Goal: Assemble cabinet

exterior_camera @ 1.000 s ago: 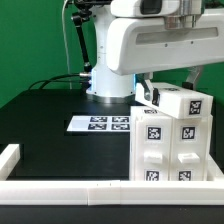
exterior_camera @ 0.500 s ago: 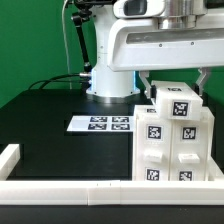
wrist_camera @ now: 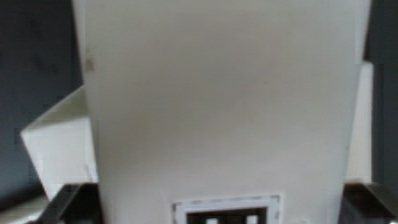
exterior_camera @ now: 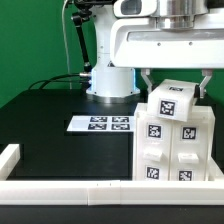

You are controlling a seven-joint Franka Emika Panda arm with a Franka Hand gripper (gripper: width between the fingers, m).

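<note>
The cabinet [exterior_camera: 176, 152] is a tall white box with several marker tags on its front, standing at the exterior view's right by the front rail. My gripper [exterior_camera: 175, 84] hangs right above it, with one finger on each side of a white tagged block [exterior_camera: 172, 101] that rests tilted on the cabinet's top. The jaws are closed against the block's sides. In the wrist view the block [wrist_camera: 222, 100] fills the frame, its tag at one end, and a dark finger [wrist_camera: 63, 200] shows at its side. A part of the cabinet [wrist_camera: 50, 140] shows behind it.
The marker board [exterior_camera: 103, 124] lies flat on the black table to the cabinet's left in the exterior view. A low white border rail [exterior_camera: 60, 190] runs along the front and turns up at the left corner [exterior_camera: 10, 157]. The arm's white base [exterior_camera: 110, 80] stands behind.
The gripper and the block have shifted slightly toward the exterior view's right over the cabinet top. The block has turned, so its tagged face now shows more fully.
</note>
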